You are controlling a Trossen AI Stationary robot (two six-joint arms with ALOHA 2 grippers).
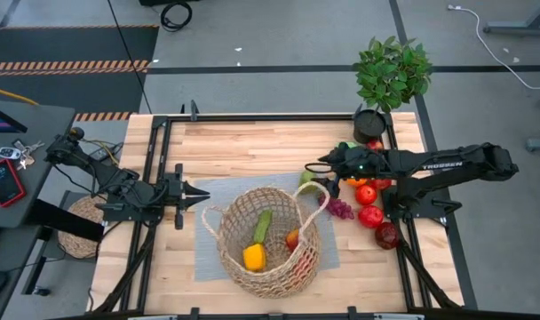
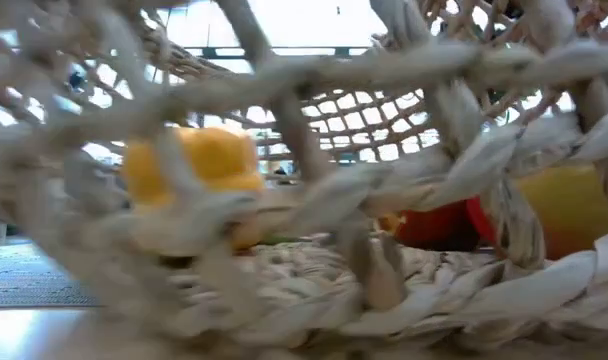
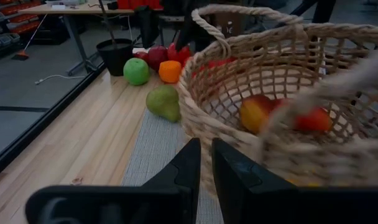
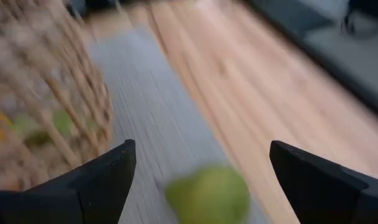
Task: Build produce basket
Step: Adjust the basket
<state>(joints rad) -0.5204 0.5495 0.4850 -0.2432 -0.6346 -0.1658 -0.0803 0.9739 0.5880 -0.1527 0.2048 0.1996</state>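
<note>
Wood tabletop [image 1: 252, 142] w/ grey mat [image 1: 208, 258] at centre, potted plant [image 1: 390, 76] at far right corner. Basket [image 1: 266, 240] on mat, holding yellow pepper [image 1: 254, 258], green cuke-like veg [image 1: 263, 225], red-yellow fruit [image 1: 293, 238]. Right gripper [image 1: 313, 169] fingers spread wide, nothing held, just above green pear [image 4: 207, 193] beside basket's far-right rim. Rest of produce [image 1: 372, 213] clustered right of basket: red pieces, orange, grapes [image 1: 340, 209]. Left gripper [image 1: 203, 194] pinched shut, empty, just left of basket
</note>
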